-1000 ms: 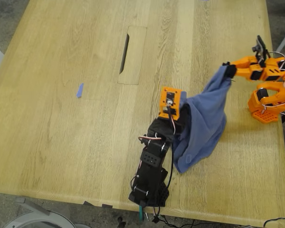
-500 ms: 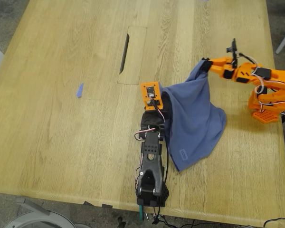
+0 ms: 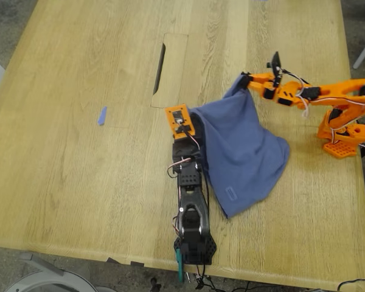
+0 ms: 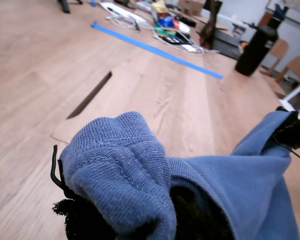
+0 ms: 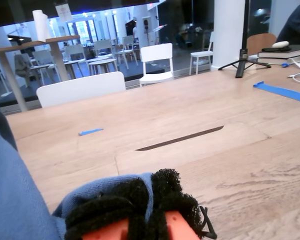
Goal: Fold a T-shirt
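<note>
My first pincer, on the black arm reaching up from the exterior view's near edge, is clamping shut on a bunched fold of the T-shirt. In the first wrist view the ribbed blue cloth is bulging out over its black padded fingertips, hiding most of them.

My second pincer, on the orange arm coming in from the exterior view's right, is pinching another edge of the shirt. In the second wrist view its black pads are pressing together with a thin strip of blue cloth between them.

The shirt is hanging stretched between the two pincers, its upper edge running from one to the other, and the rest is draping down onto the tabletop toward the exterior view's lower right, beside the black arm. A small label is showing near its low end.

A long slot is lying in the tabletop beyond my first pincer, and a small blue scrap is sitting well apart from the shirt on the exterior view's left.
</note>
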Available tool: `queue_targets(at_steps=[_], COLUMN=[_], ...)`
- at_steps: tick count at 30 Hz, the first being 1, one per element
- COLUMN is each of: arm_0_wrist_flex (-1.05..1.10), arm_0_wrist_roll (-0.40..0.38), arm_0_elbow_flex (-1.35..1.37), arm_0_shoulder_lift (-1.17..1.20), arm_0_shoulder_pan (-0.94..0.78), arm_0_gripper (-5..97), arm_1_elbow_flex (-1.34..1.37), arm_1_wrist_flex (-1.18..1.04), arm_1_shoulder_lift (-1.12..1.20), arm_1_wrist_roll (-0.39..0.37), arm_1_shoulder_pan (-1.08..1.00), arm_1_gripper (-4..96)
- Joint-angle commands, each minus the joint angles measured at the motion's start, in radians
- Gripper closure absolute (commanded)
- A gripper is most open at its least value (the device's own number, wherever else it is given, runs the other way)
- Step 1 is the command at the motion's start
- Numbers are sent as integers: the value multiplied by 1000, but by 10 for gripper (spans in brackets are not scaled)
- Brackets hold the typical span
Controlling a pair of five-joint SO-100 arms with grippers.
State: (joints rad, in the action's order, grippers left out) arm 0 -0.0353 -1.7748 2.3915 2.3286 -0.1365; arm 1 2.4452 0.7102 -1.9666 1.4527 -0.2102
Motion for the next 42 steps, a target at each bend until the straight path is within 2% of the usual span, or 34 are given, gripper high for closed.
queue_targets(at_steps=[1,10,18,33,42], arm_0_wrist_flex=[155,331,399,407,261], arm_0_wrist_roll=[14,12,12,15,12], arm_0_elbow_flex=[-38,-91,-314,-698,-939], arm_0_shoulder_lift=[-31,-241,-525,-897,-1075], arm_0_shoulder_pan=[-71,-218,-288,-373,-397], arm_0_gripper=[919,919,919,919,919], arm_1_elbow_flex=[-135,-442,-761,-1486,-1786], arm_1_wrist_flex=[64,81,40,-199,-351], arm_1_shoulder_lift=[109,434,704,1167,1355], arm_1_wrist_roll=[11,11,-2,-11,-8], arm_1_shoulder_pan=[-20,-106,-166,-282,-331], arm_1_gripper=[913,913,913,913,913])
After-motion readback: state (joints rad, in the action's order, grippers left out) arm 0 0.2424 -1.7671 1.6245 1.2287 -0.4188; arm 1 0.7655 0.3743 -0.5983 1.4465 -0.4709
